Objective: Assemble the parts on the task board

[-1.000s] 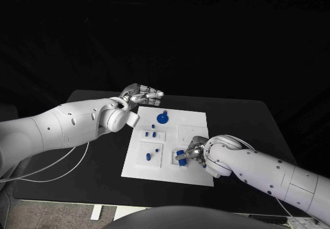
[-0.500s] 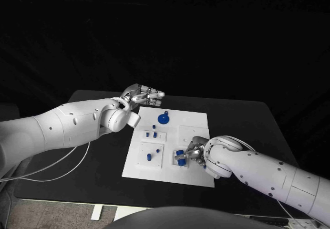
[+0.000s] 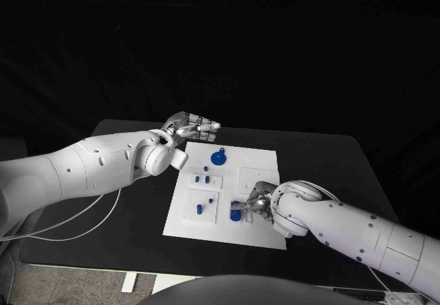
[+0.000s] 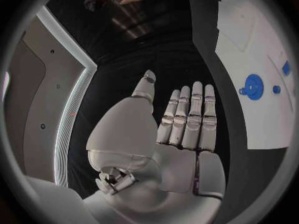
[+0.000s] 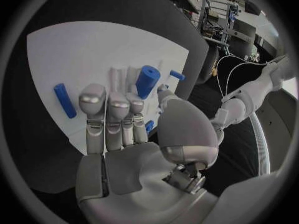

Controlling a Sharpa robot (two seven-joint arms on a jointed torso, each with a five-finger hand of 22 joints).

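Head view: right hand edged left over task board

White rectangular task board lying flat mid-surface, long side running toward 12 o'clock. Round blue disc part with a small tab, flat near the board's 12 o'clock end; seen again in the left wrist view. Two small blue pegs standing in a raised square at about 9 o'clock of centre. More small blue pieces on another raised square toward 7 o'clock. Blue cylinder upright near 6 o'clock, beside the right hand's fingertips; contact not clear. Blue bar lying flat close by.
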